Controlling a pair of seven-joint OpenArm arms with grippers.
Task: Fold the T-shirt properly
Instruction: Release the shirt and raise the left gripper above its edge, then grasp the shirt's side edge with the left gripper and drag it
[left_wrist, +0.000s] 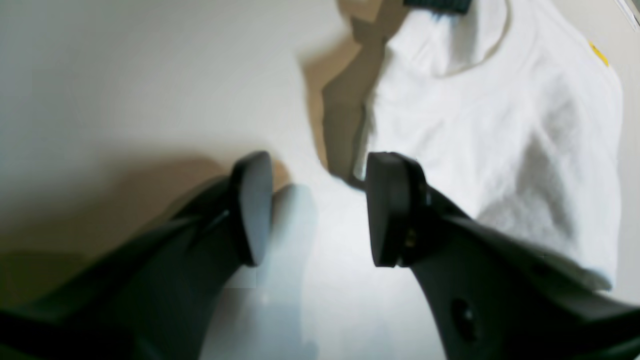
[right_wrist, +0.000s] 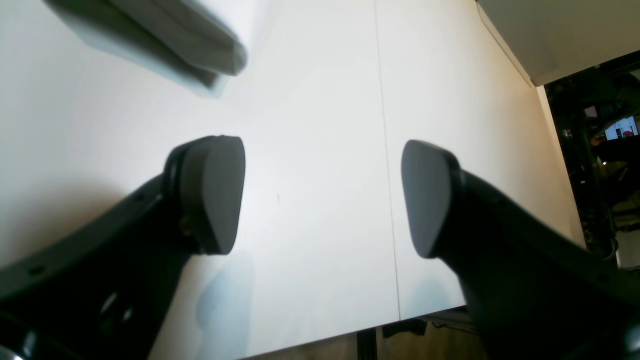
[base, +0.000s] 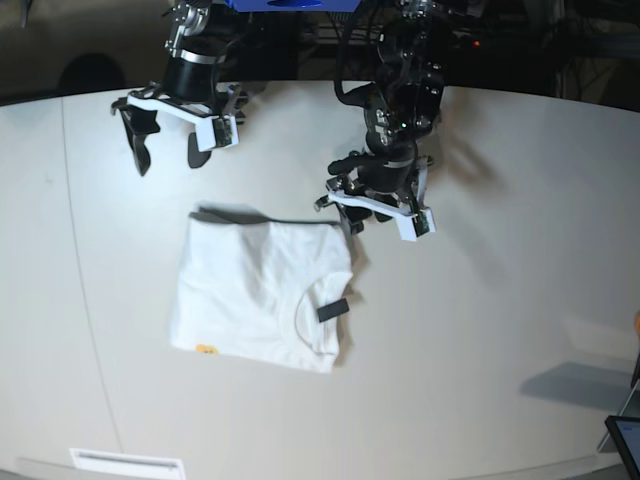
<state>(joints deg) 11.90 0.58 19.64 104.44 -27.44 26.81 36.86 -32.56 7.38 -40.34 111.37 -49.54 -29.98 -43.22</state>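
We saw a white desk (base: 500, 300) from above, with two black robot arms reaching in from its far edge. The T-shirt (base: 260, 295) lay folded into a rough rectangle on the desk, toward the middle and somewhat nearer the far edge than the near one. Its plain white reverse faced up, the neckline opened to the right as seen from above, and a small black neck tag (base: 335, 311) lay on top near the collar. A speck of yellow print (base: 206, 350) peeked out by the near left corner of the folded shirt.

The left gripper (base: 352, 215) hung just above the far corner of the shirt. In the left wrist view its fingers (left_wrist: 385, 210) stood apart with bare desk between them, holding nothing, and the shirt's edge lay just beside one finger.

The right gripper (base: 165, 155) hovered over bare desk, apart from the shirt and closer to the far edge. In the right wrist view its fingers (right_wrist: 215, 195) were spread wide and empty, with only the desk surface and a thin seam line (right_wrist: 387, 200) between them.
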